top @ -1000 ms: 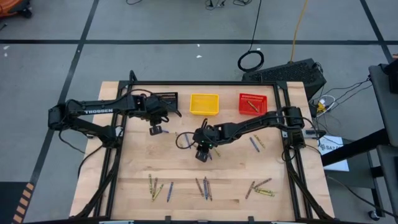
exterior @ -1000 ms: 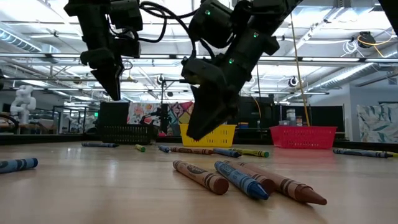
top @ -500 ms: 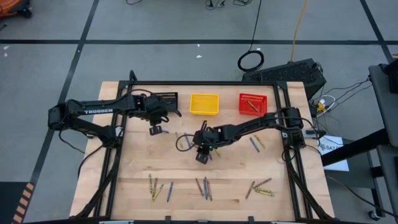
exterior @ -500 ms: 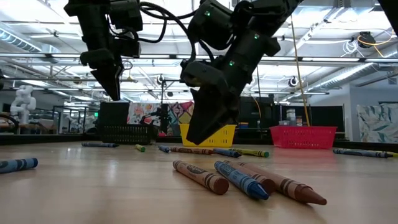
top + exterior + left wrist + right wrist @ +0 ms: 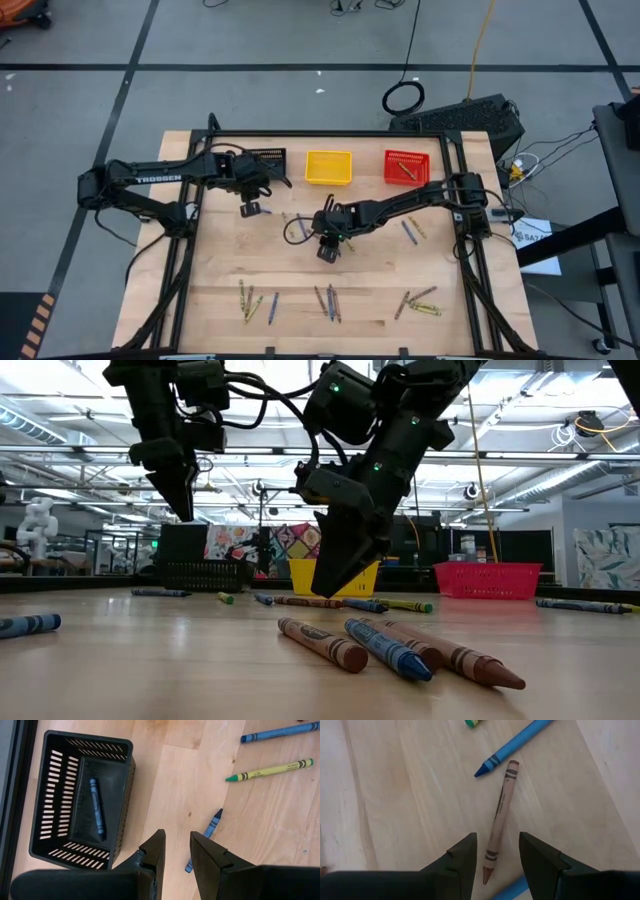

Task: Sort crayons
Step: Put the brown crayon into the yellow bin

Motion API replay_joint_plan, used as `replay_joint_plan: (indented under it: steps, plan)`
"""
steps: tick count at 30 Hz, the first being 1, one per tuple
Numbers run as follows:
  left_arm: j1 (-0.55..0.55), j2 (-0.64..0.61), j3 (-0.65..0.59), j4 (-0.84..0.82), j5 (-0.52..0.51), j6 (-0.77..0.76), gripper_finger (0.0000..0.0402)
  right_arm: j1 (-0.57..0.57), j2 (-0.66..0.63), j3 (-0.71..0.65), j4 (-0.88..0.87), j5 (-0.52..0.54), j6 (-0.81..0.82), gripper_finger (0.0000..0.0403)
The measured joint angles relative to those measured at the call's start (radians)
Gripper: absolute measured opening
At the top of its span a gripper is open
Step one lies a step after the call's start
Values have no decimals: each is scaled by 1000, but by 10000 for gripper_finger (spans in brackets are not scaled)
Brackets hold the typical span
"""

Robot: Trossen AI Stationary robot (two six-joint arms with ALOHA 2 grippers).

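My right gripper is open above a brown crayon on the tabletop, near the yellow bin. My left gripper waits open beside the black bin, which holds one blue crayon.

A robotics lab or workshop in a big industrial hall. The wooden table stands on a grey concrete floor marked with dark tape lines, cables trailing across it. Level across the table, exposed ceiling beams and strip lights run overhead, with colourful wall panels and a white robot figure behind.
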Motion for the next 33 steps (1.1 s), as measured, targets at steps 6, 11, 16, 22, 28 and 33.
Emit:
replay_joint_plan:
  steps: [6, 11, 16, 22, 28, 33]
  plan:
    - [0, 0, 0, 0, 0, 0, 86, 0, 29, 1, 10, 2, 0, 135]
    - [0, 0, 0, 4, 0, 0, 86, 1, 40, 2, 15, 4, 2, 135]
    - [0, 0, 0, 5, 0, 0, 86, 1, 40, 2, 16, 3, 4, 128]
    - [0, 0, 0, 5, 0, 0, 86, 1, 41, 2, 4, 5, 16, 78]
    - [0, 0, 0, 5, 0, 0, 86, 0, 42, 2, 0, 7, 15, 13]
    - [0, 0, 0, 5, 0, 0, 86, 0, 42, 2, 1, 3, 10, 9]
